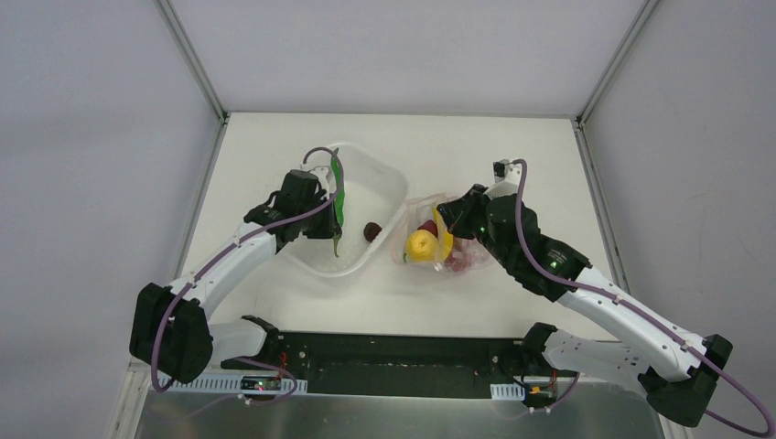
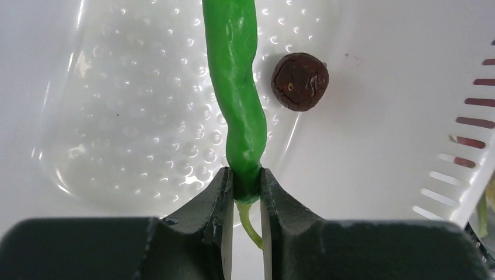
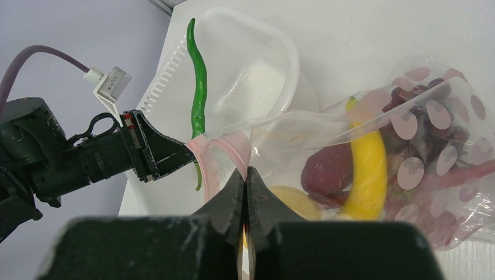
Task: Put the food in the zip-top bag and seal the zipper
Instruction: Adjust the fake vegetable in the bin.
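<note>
Left tool (image 2: 246,178) clamps green chili (image 2: 232,76) at stem, clear only from wrist | right tool (image 3: 246,177) pinches zip-top bag (image 3: 432,105)

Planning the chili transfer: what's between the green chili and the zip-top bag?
Top view: a dark round fruit inside the white tub, then the tub's wall, lie between the green chili and the zip-top bag.

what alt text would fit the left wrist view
The left gripper grips a green chili at its stem end between dark jaws, over a white tub. A dark round wrinkled fruit lies in the tub, right of the chili.
</note>
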Tool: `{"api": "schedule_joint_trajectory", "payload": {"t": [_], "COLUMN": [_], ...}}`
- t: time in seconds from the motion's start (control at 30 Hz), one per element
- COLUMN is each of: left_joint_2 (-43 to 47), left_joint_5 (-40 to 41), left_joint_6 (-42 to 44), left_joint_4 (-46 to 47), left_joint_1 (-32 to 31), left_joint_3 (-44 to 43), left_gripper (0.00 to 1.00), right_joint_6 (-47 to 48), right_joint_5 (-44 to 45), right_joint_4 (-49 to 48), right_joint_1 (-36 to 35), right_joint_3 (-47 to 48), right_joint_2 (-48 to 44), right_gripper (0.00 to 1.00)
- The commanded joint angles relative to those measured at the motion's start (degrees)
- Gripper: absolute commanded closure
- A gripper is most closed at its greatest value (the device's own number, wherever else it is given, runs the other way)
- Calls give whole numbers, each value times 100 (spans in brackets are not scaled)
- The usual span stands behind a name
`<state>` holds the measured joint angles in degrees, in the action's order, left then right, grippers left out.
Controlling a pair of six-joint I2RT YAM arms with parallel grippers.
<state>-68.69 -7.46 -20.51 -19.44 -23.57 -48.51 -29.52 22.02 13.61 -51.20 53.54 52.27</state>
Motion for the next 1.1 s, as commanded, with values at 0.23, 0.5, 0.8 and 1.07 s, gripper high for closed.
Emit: {"api": "schedule_joint_trajectory", "payload": {"t": [0.23,0.5,0.8,1.07], "left_joint_2": [-280,-1245,-962,-1298], "left_joint_5": [182,703,-438,-1820], "left_joint_6": [-26,104,701,1097], "left_joint_4": [-151,-448,-603,-363], "left_joint_1": [6,11,10,2], "left_joint_3": [-242,-539,-856,-807], "left_gripper": [88,61,41,31], "right_joint_6": [-31,-6,43,58], "right_joint_5": [47,-2,83,-125], "right_joint_4": [-280,-315,-316,-234], "right_joint_1": [40,71,108,114], "right_joint_3": [-89,-124,-159,-283], "right_joint_2": [-28,1,-49,-232], "right_gripper": [98,98,98,98]}}
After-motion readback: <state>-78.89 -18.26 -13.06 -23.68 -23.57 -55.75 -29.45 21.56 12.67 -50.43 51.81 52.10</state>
